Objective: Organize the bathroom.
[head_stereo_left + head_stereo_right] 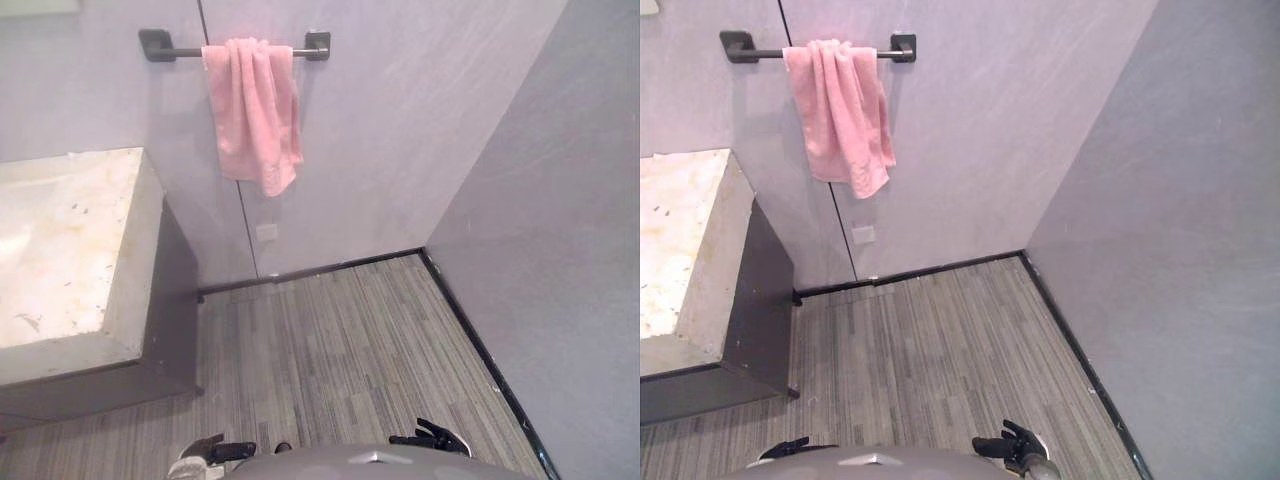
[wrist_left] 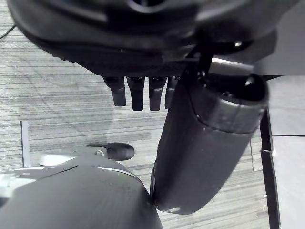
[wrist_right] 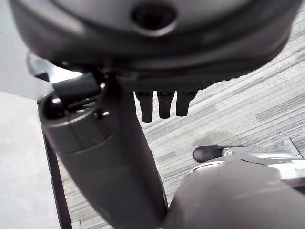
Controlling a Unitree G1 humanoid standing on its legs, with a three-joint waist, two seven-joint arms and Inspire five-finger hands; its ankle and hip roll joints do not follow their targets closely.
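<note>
Pink towel (image 1: 255, 115) hangs bunched and lopsided on the wall bar (image 1: 180, 50), beside the surface (image 1: 70, 250). Left hand (image 2: 138, 93) and right hand (image 3: 164, 105) low, fingers straight, empty. Risk: a one-sided tug would likely slide the towel to the floor (image 1: 340, 350).

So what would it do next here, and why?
Probably raise a hand toward the pink towel. It hangs bunched and lopsided on the dark bar, while both hands, left and right, hang low, open and holding nothing.

no readable text, labels, numbers or signs anywhere
</note>
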